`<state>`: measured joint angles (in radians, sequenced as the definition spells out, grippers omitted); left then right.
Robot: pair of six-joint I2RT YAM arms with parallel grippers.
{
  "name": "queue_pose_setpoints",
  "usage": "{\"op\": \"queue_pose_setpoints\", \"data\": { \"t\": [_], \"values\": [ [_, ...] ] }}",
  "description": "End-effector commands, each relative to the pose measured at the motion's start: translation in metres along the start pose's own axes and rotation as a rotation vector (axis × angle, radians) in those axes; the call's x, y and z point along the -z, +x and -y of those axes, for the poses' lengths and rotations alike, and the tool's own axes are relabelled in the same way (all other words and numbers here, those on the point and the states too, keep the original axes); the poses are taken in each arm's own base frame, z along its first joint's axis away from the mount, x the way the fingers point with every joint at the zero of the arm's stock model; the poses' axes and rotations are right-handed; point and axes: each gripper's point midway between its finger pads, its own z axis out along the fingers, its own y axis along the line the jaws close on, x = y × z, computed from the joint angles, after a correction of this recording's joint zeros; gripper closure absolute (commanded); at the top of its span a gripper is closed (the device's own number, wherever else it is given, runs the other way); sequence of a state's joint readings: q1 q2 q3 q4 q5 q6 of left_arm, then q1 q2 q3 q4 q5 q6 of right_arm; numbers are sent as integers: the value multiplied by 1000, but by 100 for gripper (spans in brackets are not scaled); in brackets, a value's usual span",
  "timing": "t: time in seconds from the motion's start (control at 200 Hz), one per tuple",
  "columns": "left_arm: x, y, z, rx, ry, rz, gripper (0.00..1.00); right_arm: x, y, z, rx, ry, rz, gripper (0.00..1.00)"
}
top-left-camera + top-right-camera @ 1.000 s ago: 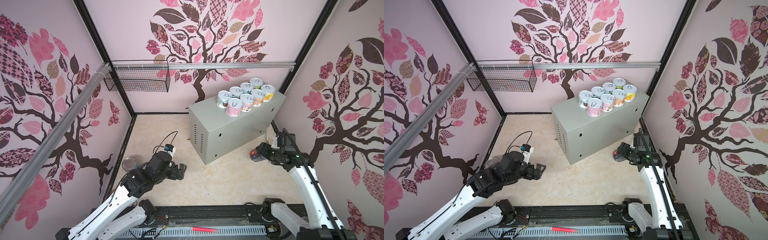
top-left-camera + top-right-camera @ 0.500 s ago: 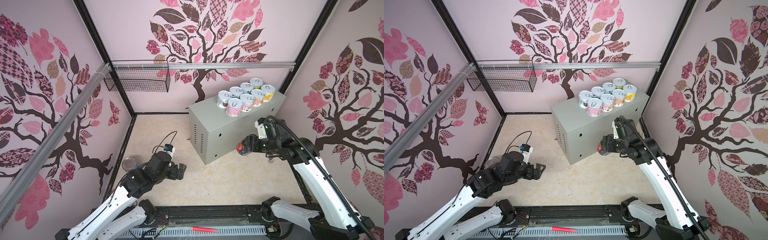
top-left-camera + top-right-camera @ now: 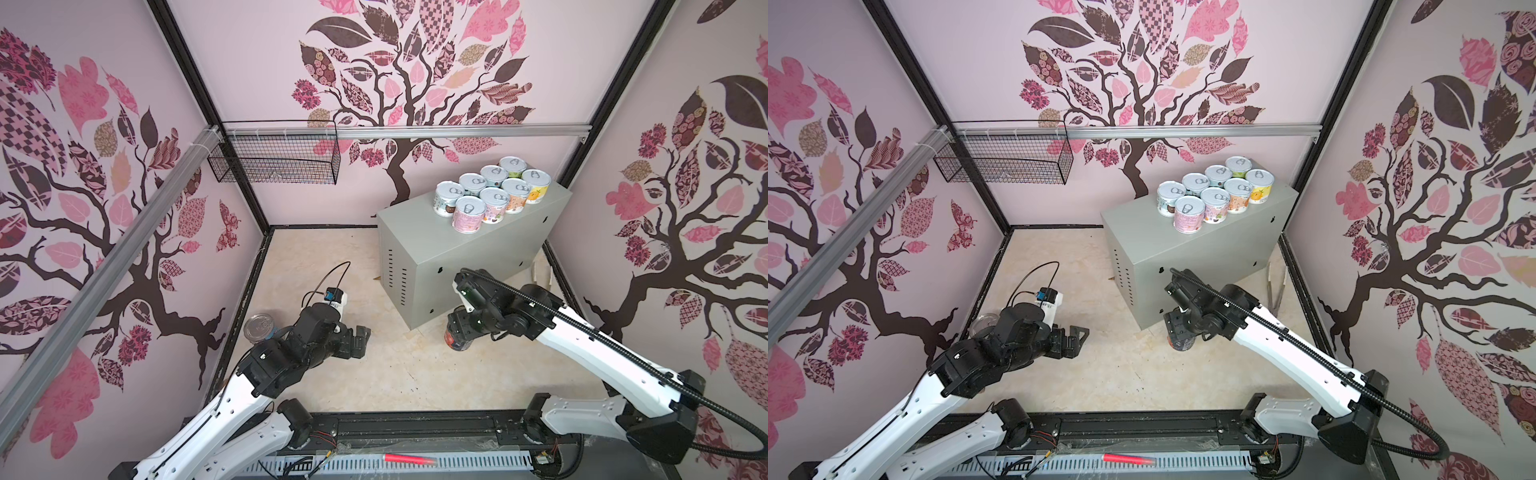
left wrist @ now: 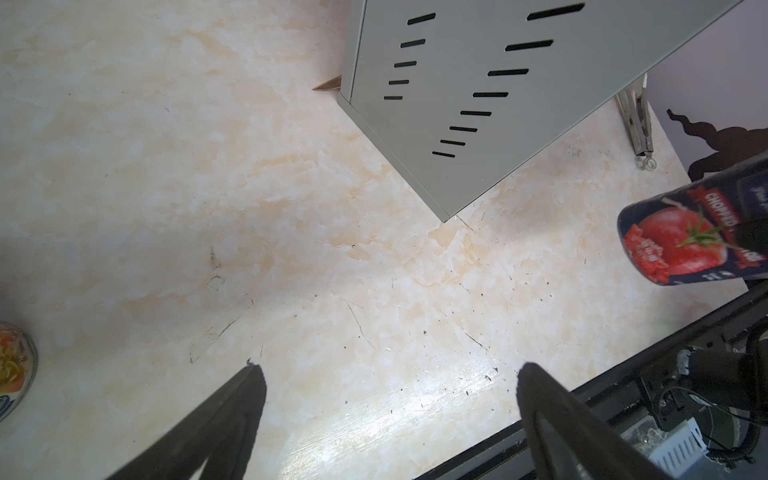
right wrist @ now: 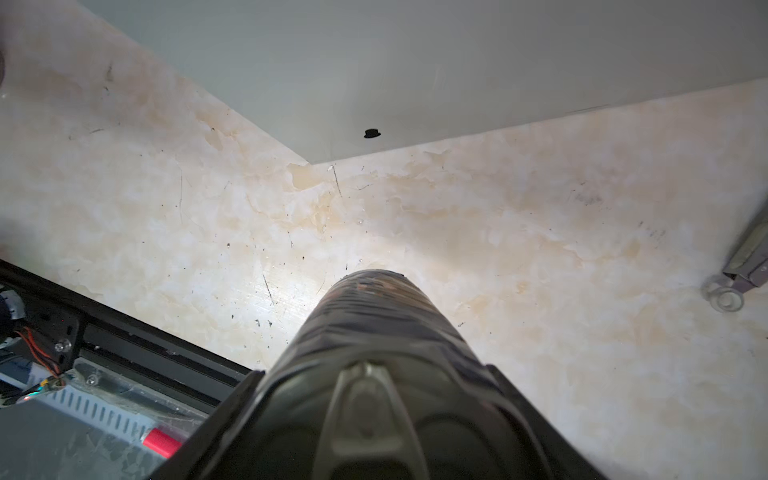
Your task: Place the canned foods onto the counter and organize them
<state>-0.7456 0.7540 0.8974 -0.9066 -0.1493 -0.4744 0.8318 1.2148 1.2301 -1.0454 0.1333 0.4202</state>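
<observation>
Clearly the step in hand is carrying the chopped-tomato can (image 4: 681, 245) to the free floor beside a grey vented metal box. The right pincer (image 3: 462, 325) is clamped on this dark-labelled can from above, so the can hangs below it, seemingly clear of the marbled floor and just beside the box's near corner. Eight short pull-tab cans (image 3: 494, 198) stand in two tidy rows at the far end of the top, and the near end is bare. To do this well, I would keep the can well clear of the box as it moves, since the body hangs low and could strike the box wall. Then bring it over the free floor by the box's near corner, lower it until the base sits flat, and only then let go. The left pincer (image 4: 389, 370), jaws wide apart and holding nothing, hovers over the floor. A silver-topped can (image 3: 258, 327) waits by the left wall, well apart from the box.
</observation>
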Motion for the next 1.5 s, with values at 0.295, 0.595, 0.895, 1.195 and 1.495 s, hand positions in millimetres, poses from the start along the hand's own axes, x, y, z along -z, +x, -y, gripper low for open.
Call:
{"op": "queue_pose_setpoints", "data": {
  "t": [0.295, 0.595, 0.895, 1.195, 1.495],
  "values": [
    [-1, 1, -6, 11, -19, 18, 2, -82, 19, -14, 42, -33, 92, 56],
    [-2, 1, -8, 13, -30, 18, 2, -114, 28, -34, 94, -89, 75, 47],
    [-2, 2, -8, 13, -29, 13, 2, -127, 33, -38, 117, -103, 55, 26],
    [-4, 3, -8, 12, -32, 6, 2, -108, 23, -39, 129, -134, 135, 4],
    [-4, 3, -9, 14, -42, 8, 2, -88, 30, -34, 125, -196, 360, 0]
  ]
}}
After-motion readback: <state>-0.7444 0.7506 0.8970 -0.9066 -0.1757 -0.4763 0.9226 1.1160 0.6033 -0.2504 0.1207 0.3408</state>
